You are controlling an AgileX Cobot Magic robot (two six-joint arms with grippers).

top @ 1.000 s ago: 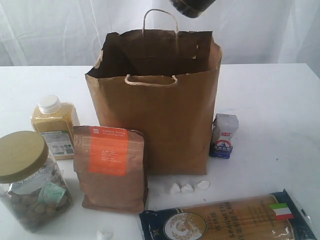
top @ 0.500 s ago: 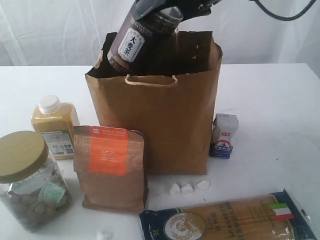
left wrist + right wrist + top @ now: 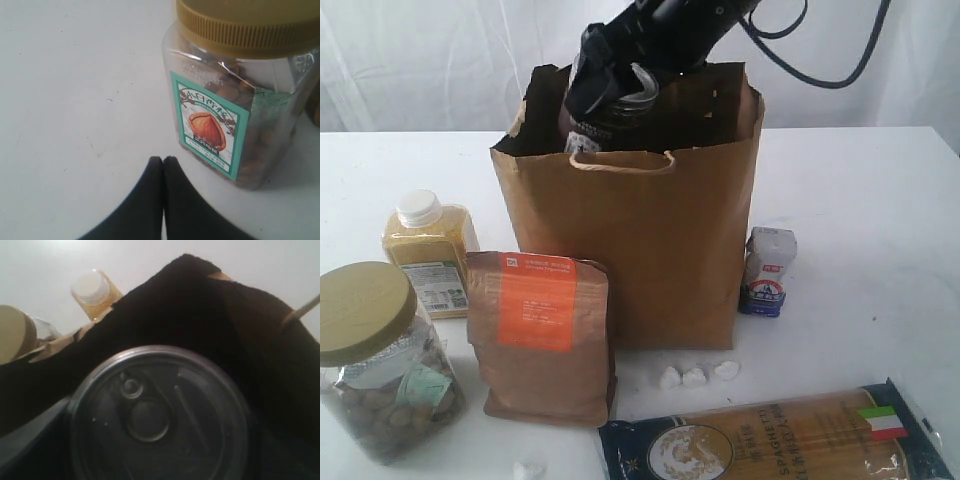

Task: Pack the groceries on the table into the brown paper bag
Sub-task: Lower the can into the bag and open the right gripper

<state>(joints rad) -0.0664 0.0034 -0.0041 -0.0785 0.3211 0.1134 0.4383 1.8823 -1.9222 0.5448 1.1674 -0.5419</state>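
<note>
Right gripper (image 3: 613, 88) clamps dark can (image 3: 595, 130) near lid, in brown paper bag (image 3: 630, 240) mouth at 11 o'clock; rigid, slick, likely heavy: squeeze sidewall.

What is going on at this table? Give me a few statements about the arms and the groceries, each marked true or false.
1. The right gripper holds the dark can at the mouth of the brown paper bag. True.
2. The left gripper is wide open around the jar. False: its jaws are shut, beside the jar and not gripping it.
3. The brown pouch lies flat. False: it stands upright in front of the bag.
4. The spaghetti pack lies on the table. True.
5. The small carton is inside the bag. False: it stands on the table beside the bag.
</note>
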